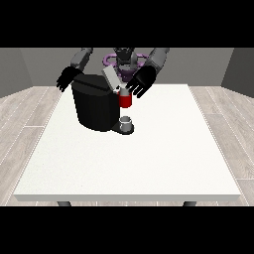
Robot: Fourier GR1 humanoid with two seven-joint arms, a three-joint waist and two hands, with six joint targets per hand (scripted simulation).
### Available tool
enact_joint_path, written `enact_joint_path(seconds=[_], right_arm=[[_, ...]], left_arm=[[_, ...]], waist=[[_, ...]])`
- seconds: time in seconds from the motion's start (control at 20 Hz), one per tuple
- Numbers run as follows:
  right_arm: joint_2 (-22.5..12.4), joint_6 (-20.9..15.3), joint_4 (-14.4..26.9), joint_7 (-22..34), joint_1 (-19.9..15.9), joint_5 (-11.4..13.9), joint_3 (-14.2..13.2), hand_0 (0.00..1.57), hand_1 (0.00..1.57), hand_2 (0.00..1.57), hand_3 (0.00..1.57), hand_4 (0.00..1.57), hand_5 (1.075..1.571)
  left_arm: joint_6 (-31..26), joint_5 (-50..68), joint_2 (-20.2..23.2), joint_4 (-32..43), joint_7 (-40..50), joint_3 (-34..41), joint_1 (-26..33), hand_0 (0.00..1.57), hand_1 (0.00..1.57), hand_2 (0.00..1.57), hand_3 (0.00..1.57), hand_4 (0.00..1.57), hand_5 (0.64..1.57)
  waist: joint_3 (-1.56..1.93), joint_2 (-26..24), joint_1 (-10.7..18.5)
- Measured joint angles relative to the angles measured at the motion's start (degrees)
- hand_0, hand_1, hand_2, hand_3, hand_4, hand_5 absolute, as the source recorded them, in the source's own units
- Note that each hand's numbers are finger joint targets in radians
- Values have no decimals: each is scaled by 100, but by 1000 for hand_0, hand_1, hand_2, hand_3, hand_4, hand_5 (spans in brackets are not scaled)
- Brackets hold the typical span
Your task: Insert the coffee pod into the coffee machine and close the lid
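Two hands flank the coffee machine (96,106); lid (111,78) up. Hand at the view's right (140,82), fingers spread, beside the red holder (125,100). Hand at the view's left (65,79) spread, idle. Pod visible at the holder's top; probably lid-closing next.

I have one view only, from across the white table (149,163), raised and angled down, facing the robot (124,62). It sits well back: the whole tabletop fits, and the robot stays small at the top.

Even bright light; faint shadow under coffee machine (96,106); no glare.
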Motion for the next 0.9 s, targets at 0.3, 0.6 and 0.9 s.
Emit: enact_joint_path(seconds=[0.3, 0.6, 0.9], right_arm=[[43, -69, 81, -171, -35, 11, -43, 0, 0, 0, 0, 463, 1571], [-25, -36, 134, -176, -126, -43, -124, 0, 0, 0, 0, 447, 1571], [55, -93, 35, -114, -77, -8, -35, 0, 0, 0, 0, 353, 1571]], left_arm=[[-45, -85, 3, -52, -41, -60, -62, 1056, 1056, 1108, 937, 393, 1571], [-47, -159, 16, -85, -76, -85, -90, 1064, 1064, 1117, 952, 360, 1571], [9, -304, 81, -103, -253, -167, -23, 0, 0, 0, 0, 0, 1571]], waist=[[1, 35, 84], [0, 58, 124], [10, 74, 71]])
